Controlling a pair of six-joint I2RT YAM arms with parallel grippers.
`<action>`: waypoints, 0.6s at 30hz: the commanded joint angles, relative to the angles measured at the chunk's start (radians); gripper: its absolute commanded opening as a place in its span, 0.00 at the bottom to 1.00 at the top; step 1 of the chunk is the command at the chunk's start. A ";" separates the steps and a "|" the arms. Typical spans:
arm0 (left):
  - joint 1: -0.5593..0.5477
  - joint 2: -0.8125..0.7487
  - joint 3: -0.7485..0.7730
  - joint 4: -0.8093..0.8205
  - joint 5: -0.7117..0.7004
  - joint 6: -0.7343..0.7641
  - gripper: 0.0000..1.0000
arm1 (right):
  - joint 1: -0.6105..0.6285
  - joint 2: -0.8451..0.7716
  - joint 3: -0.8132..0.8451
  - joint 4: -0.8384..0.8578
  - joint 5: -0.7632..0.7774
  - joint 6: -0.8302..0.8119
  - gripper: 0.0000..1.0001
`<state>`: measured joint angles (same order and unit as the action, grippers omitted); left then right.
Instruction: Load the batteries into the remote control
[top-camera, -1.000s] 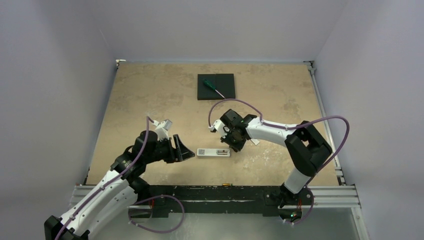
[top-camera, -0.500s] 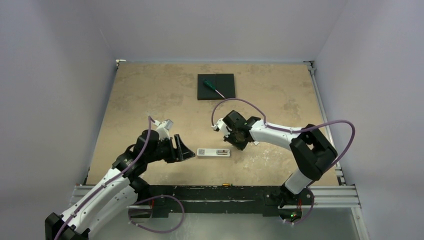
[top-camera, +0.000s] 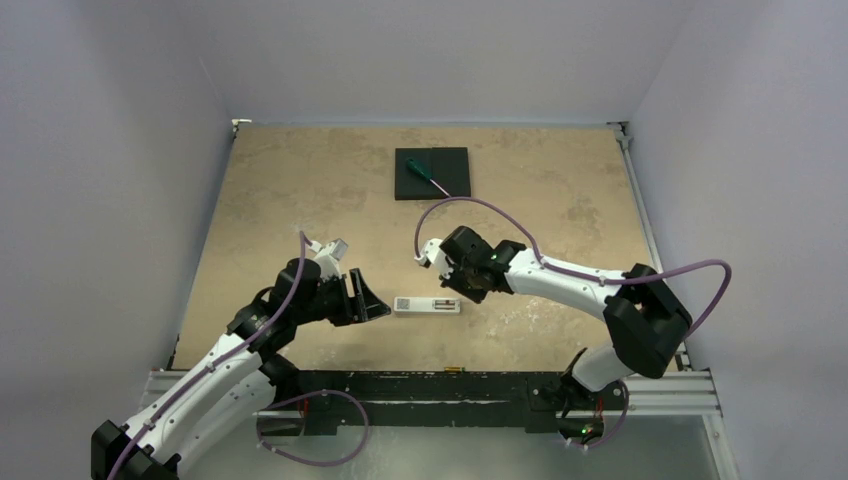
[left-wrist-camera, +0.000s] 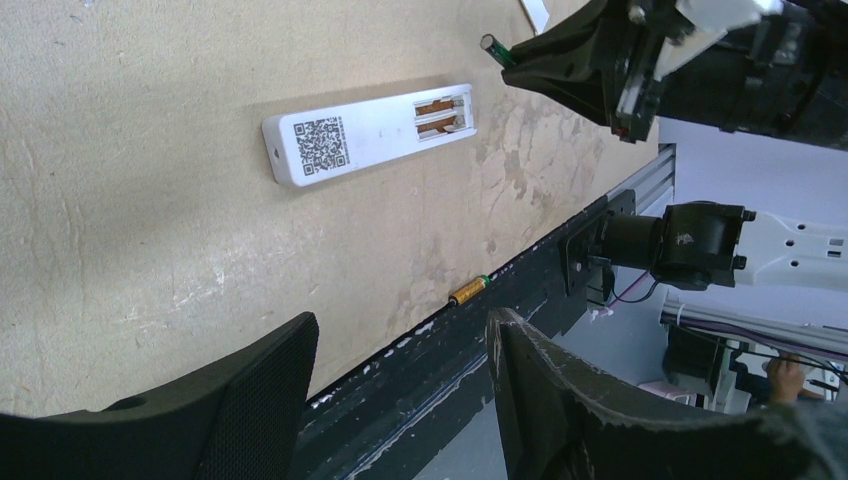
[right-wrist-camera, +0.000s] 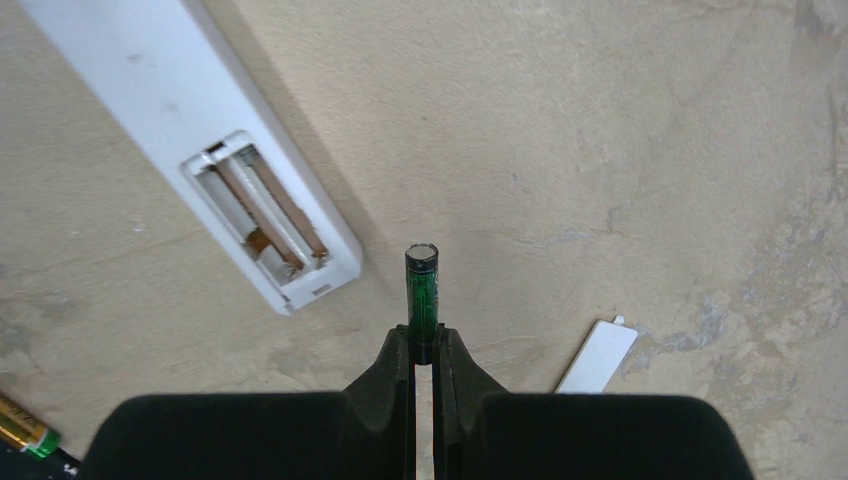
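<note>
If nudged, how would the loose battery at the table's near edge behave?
It probably rolls: the loose battery is a smooth cylinder lying on its side. It sits right beside the black rail, so it might lodge there. It looks rigid, not floppy.

Smooth, faintly glossy white plastic on the remote control (left-wrist-camera: 370, 135). Glossy green wrap and a shiny metal cap on the held battery (right-wrist-camera: 422, 285). Matt, mottled tan, stone-like finish on the table (top-camera: 300, 200). Matt black plastic on the right gripper (right-wrist-camera: 424, 338).

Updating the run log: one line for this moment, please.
right tool: shut on battery; left tool: open; remote control: bay open; second battery: near edge
</note>
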<state>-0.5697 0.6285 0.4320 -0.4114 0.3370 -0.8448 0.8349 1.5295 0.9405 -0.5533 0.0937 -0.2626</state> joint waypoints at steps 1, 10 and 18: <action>0.003 0.000 -0.002 0.033 0.004 0.012 0.62 | 0.050 -0.058 -0.014 0.010 -0.004 -0.012 0.00; 0.001 0.005 -0.003 0.033 0.011 0.013 0.62 | 0.114 -0.014 0.009 -0.020 -0.004 -0.039 0.00; -0.004 0.006 -0.003 0.033 0.008 0.012 0.62 | 0.145 -0.012 0.019 -0.033 -0.012 -0.067 0.00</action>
<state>-0.5705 0.6357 0.4316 -0.4114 0.3370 -0.8448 0.9699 1.5192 0.9382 -0.5755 0.0864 -0.2977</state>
